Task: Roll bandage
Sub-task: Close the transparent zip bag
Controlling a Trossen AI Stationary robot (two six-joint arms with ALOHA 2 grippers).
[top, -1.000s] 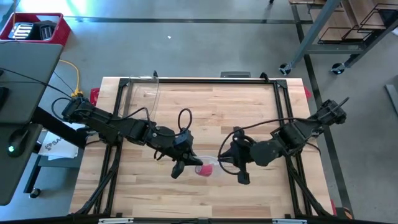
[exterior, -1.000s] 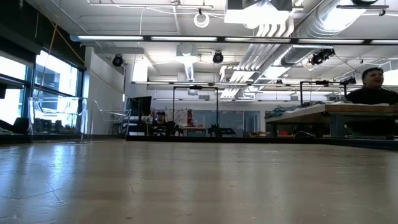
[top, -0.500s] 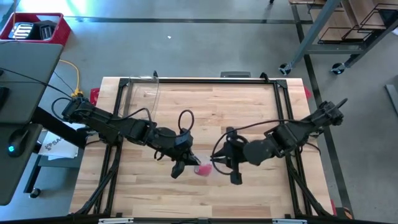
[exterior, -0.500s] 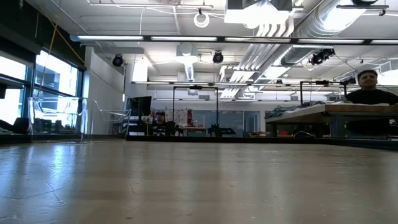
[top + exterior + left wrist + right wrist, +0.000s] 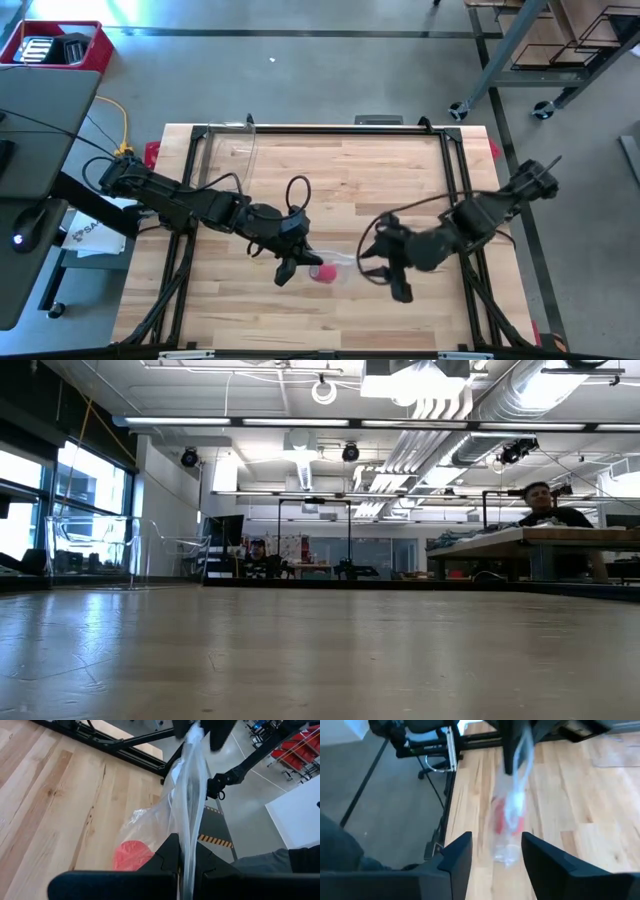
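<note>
The red bandage [image 5: 325, 272] is a small red roll inside a crinkled clear plastic bag [image 5: 342, 263], over the near middle of the wooden table [image 5: 330, 170]. My left gripper [image 5: 290, 268] is shut on the bag, and the roll [image 5: 131, 857] shows through the plastic beside its fingers. My right gripper [image 5: 385, 275] stands open to the bag's right, apart from it. In the right wrist view the bag [image 5: 512, 795] and the roll [image 5: 500, 822] lie beyond my right gripper's [image 5: 492, 855] spread fingers. The low view shows neither gripper nor bag. My left gripper pinches the clear plastic of the bag [image 5: 187, 847] between its two fingers, beside the pocket with the red roll. The fingers slant down toward the table's right side. The bag hangs from the hold, and its loose end [image 5: 505, 856] trails free toward my right gripper.
A black metal frame [image 5: 200, 135] runs around the table's edges. A clear plastic sheet [image 5: 246, 145] stands at the far left. A black cable loop [image 5: 297, 190] rises behind my left wrist. Bare wood lies at the far side and along the near edge.
My right gripper first went toward the bag, then drew back toward the table's right edge and came off the bag's end. The bag now hangs from my left gripper alone and looks blurred in the right wrist view. My left gripper has kept still.
</note>
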